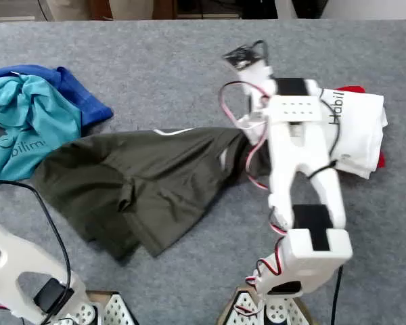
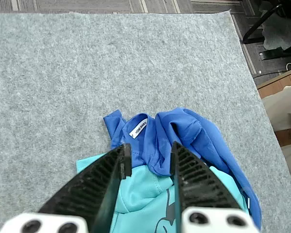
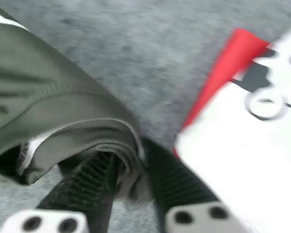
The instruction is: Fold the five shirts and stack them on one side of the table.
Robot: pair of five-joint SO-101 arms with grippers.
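Left arm [image 1: 13, 271]: lower left corner of the high view, white, with a black cable looping up from it.
Right arm [image 1: 304, 156]: rises from the bottom edge right of centre and stretches up the frame, lying over the right end of the green shirt.
Green shirt [image 1: 149, 183]: centre of the high view, spread crumpled on the grey table [image 1: 155, 54], its right end running under the right arm.
Right gripper [image 3: 129, 160]: the right wrist view gives the grip that the high view covers with the arm. The black jaws are closed on a bunched edge of the green shirt [image 3: 48, 97], with cloth pinched between them.
White shirt [image 1: 362, 135]: right of the high view, folded and lying on a red shirt [image 1: 355, 89] that peeks out at its edges. The right wrist view shows the white shirt [image 3: 247, 160] and red shirt [image 3: 223, 68] just beside the gripper.
Teal shirt [image 1: 27, 118]: left edge of the high view, crumpled and overlapping the blue one.
Blue shirt [image 1: 74, 91]: upper left, touching the teal shirt.
Left gripper [image 2: 150, 153]: the left wrist view shows the jaws a narrow gap apart and holding nothing, above the teal shirt [image 2: 140, 204] and blue shirt [image 2: 184, 131].
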